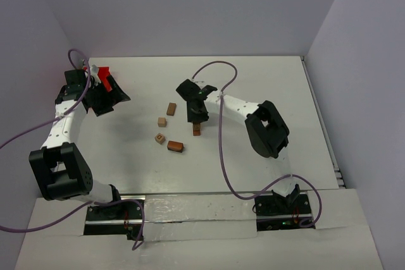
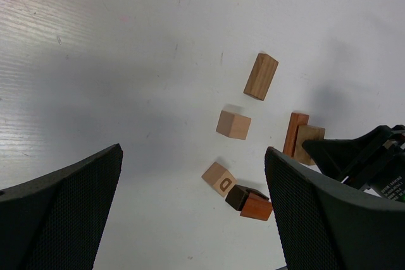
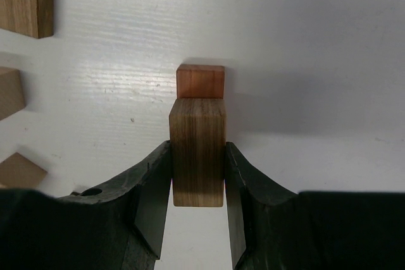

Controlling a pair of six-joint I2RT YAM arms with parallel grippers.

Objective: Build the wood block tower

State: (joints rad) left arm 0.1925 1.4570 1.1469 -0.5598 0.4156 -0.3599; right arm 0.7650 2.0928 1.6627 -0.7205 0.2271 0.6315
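near the centre of the top view, the wood block tower point(image 1: 197, 131) is one reddish block point(image 3: 200, 81) on the table point(image 1: 266, 80), with a brown cuboid point(image 3: 197, 150) right against it, clamped between the right gripper's point(image 3: 197, 178) fingers. just left lie a tan cuboid point(image 1: 171, 109), a tan cube point(image 1: 162, 121) and a lettered cube point(image 1: 160, 138). at the upper left, the left gripper point(image 2: 193, 156) hangs with jaws wide apart near a red tray point(image 1: 105, 79).

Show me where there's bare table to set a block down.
Free: the far-right table behind the right arm, and the strip between the left gripper and the tan cuboid. Crowded: the loose blocks beside the right gripper and its held block.
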